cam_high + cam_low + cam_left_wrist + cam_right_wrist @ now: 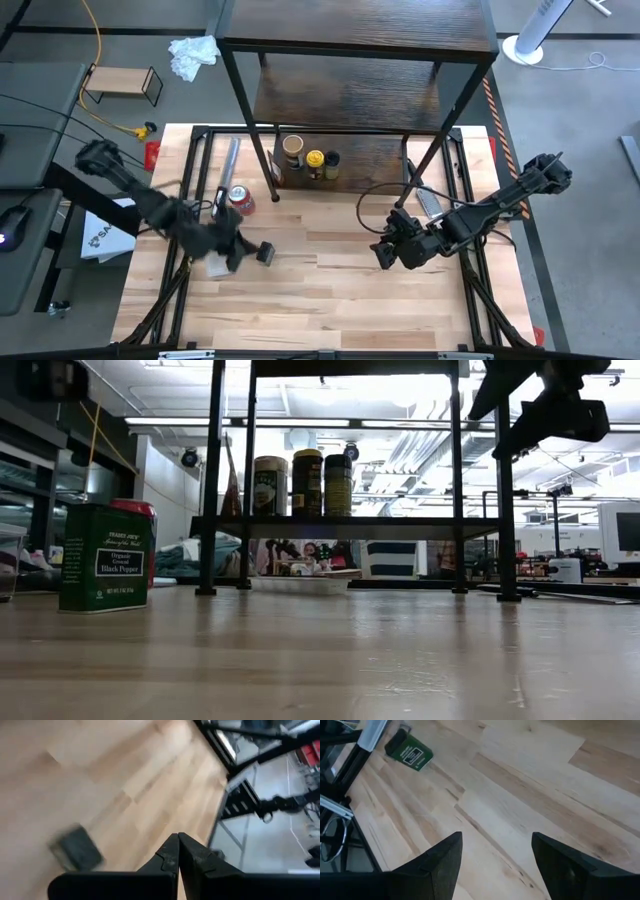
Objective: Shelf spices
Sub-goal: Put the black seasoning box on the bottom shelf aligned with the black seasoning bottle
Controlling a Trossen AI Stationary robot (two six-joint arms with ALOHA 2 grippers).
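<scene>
The shelf, dark wood boards in a thin black frame, stands at the table's far side. Three spice jars stand on its lowest board: tan-lidded, yellow-lidded and dark greenish, also seen as a row of jars in the low view. The small dark box, a green pepper tin, stands upright on the table. My left gripper is shut just left of the box and apart from it. My right gripper hangs open over bare wood at centre right; its wrist view shows the tin far off.
A red can with a silver top stands behind the box, near the shelf's left front leg. A grey flat strip lies beside it. A small light-wood rack and a white cloth lie on the floor beyond the table.
</scene>
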